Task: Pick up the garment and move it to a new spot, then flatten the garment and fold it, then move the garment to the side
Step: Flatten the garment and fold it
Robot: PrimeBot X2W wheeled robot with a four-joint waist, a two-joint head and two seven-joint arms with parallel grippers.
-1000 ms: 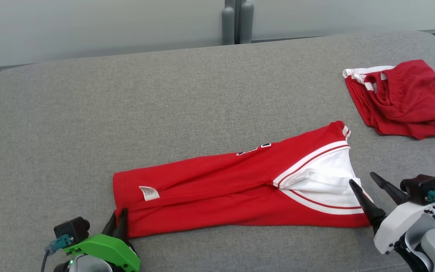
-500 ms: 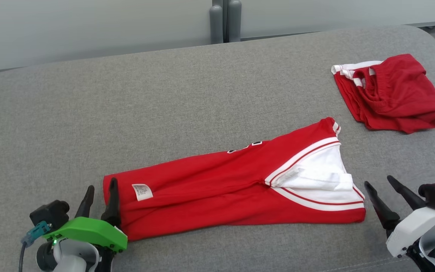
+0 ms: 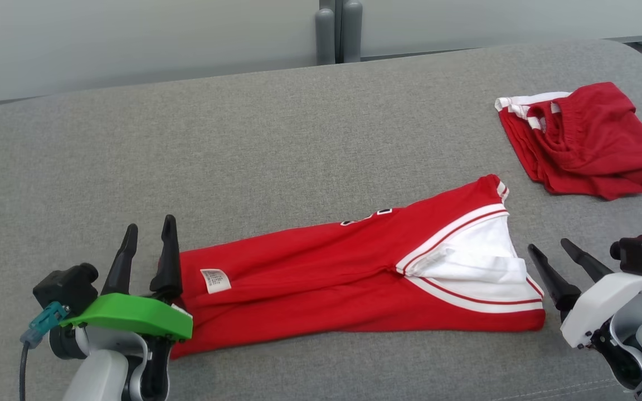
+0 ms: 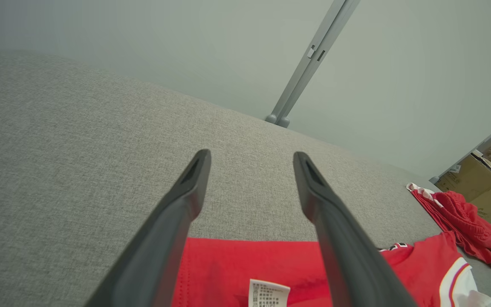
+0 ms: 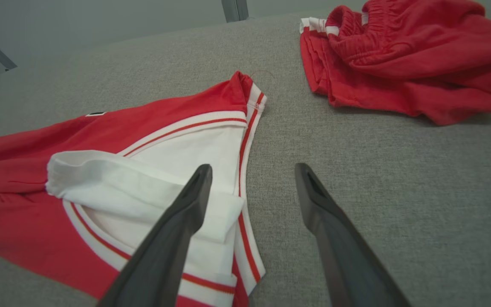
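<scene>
The garment (image 3: 326, 278), a red jersey with white trim and a white inner panel at its right end, lies folded lengthwise on the grey table (image 3: 243, 139). A white care label (image 3: 214, 280) shows near its left end. My left gripper (image 3: 148, 234) stands open over the jersey's left edge, nothing between its fingers. In the left wrist view the jersey (image 4: 249, 273) lies under the spread fingers. My right gripper (image 3: 549, 248) is open just right of the jersey's right end. In the right wrist view the white panel (image 5: 164, 179) lies under the left finger (image 5: 181, 217).
A second red garment (image 3: 583, 139), bunched with a white-striped waistband, lies at the table's far right. Two grey posts (image 3: 337, 30) rise behind the table's far edge. A cardboard box (image 4: 480, 183) stands beyond the table in the left wrist view.
The left gripper has opened and let go of the jersey's left end. The left gripper rose and moved forward; the right barely moved. The head camera has shifted slightly.
</scene>
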